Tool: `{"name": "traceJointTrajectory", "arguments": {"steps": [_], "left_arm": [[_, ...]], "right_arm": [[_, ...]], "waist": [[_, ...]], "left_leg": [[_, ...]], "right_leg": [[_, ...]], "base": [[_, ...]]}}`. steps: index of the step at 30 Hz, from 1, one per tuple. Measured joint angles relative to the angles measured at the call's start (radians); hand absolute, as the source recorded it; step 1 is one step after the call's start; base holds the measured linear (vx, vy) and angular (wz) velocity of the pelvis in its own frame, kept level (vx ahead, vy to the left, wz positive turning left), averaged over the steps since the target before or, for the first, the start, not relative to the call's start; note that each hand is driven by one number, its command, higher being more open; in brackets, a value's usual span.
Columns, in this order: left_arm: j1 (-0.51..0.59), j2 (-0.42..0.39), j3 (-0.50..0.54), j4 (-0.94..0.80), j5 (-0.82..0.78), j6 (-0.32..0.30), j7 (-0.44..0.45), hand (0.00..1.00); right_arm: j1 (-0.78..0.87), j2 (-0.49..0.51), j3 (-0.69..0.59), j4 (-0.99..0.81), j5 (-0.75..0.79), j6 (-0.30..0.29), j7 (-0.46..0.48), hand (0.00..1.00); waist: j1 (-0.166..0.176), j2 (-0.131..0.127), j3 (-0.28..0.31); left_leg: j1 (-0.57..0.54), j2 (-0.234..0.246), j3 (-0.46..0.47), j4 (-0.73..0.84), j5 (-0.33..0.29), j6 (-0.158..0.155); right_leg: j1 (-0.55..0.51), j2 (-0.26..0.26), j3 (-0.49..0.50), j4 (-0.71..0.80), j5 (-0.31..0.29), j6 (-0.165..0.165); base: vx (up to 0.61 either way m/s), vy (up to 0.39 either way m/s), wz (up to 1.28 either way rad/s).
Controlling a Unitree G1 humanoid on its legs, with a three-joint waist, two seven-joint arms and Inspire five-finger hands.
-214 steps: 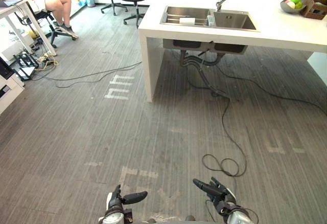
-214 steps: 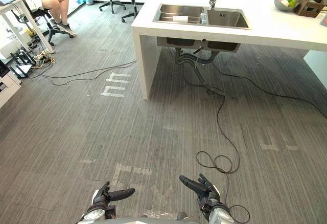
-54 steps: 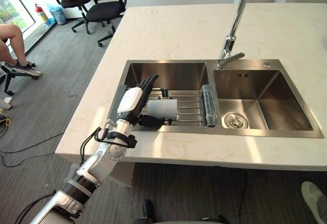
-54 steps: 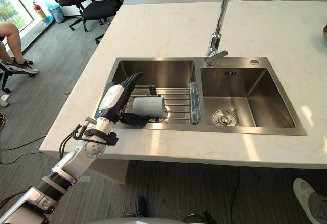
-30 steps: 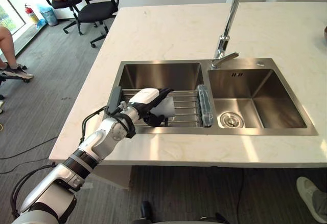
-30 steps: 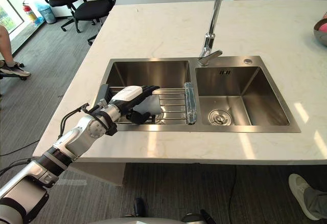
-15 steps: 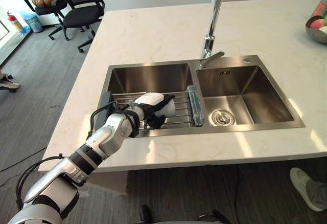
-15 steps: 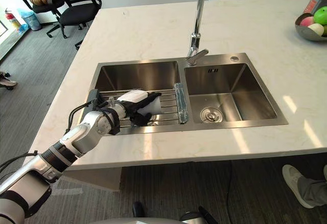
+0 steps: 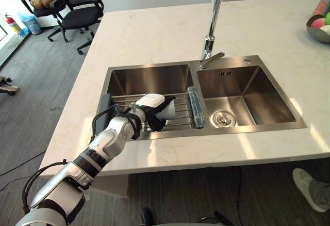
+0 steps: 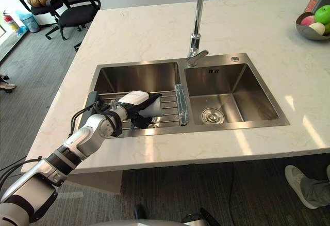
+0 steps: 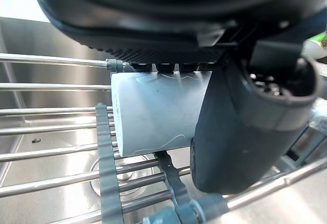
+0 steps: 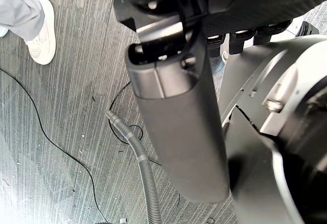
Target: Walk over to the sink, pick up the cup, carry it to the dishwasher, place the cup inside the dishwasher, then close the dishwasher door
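Note:
A pale cup (image 9: pixel 170 110) lies on its side on the wire rack (image 9: pixel 181 113) over the left basin of the steel sink (image 9: pixel 149 76). My left hand (image 9: pixel 148 106) reaches in from the counter's near edge and is open around the cup. Its fingers reach over the top and its thumb (image 11: pixel 240 121) is at the side of the cup (image 11: pixel 153 112). In the right wrist view my right hand (image 12: pixel 179 121) hangs low over the grey floor, with its thumb straight and nothing in it.
A tall tap (image 9: pixel 212 25) stands behind the divider, and the right basin (image 9: pixel 247 99) has a round drain. A fruit bowl (image 10: pixel 313 25) sits at the counter's far right. Office chairs (image 9: pixel 77 4) stand at the back left. A person's shoe (image 9: pixel 312 182) is on the floor, lower right.
I came from across the floor to the sink. My left hand went from open beside the cup to still open round it. In the last half second it barely moved.

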Motion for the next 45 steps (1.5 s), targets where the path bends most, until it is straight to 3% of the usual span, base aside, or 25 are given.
{"name": "traceJointTrajectory", "arguments": {"steps": [12,19,26,35,45], "left_arm": [[0.015,-0.019,0.031,0.010,0.100,-0.050,0.001,1.00],[0.017,-0.037,0.039,0.022,0.114,-0.034,0.001,1.00],[0.009,-0.042,0.042,0.030,0.044,0.024,-0.007,1.00],[0.002,-0.079,0.110,0.032,0.012,0.062,-0.109,1.00],[0.011,-0.088,0.115,0.041,0.037,0.055,-0.071,1.00]], "right_arm": [[-0.004,-0.004,0.018,-0.005,0.002,0.002,0.001,1.00],[-0.004,-0.008,0.020,-0.009,0.003,0.002,0.000,1.00],[-0.005,-0.009,0.020,-0.011,0.003,0.002,0.000,1.00],[-0.004,-0.009,0.020,-0.011,0.003,0.002,0.000,1.00],[-0.004,-0.008,0.018,-0.011,0.003,0.001,0.000,1.00]], "waist": [[-0.004,0.000,0.007],[-0.005,0.000,0.010],[-0.009,-0.004,0.015],[-0.009,-0.005,0.016],[-0.004,-0.006,0.017]], "left_leg": [[0.001,0.000,0.001,0.000,-0.002,-0.001],[0.005,0.001,0.007,0.000,-0.003,-0.001],[0.010,0.002,0.013,0.000,-0.005,-0.002],[0.014,0.003,0.018,0.000,-0.005,-0.002],[0.016,0.004,0.023,0.000,-0.008,-0.005]], "right_leg": [[0.000,0.000,0.001,0.000,-0.002,0.001],[0.001,0.000,0.007,0.000,-0.002,0.001],[0.000,0.000,0.015,0.000,-0.002,0.001],[0.000,0.000,0.021,0.002,-0.002,0.001],[-0.001,0.000,0.026,0.002,-0.002,0.001]], "base": [[0.00,0.000,0.00],[0.00,0.000,-0.01],[0.00,0.000,-0.02],[0.00,-0.001,-0.01],[0.00,-0.001,0.00]]}}
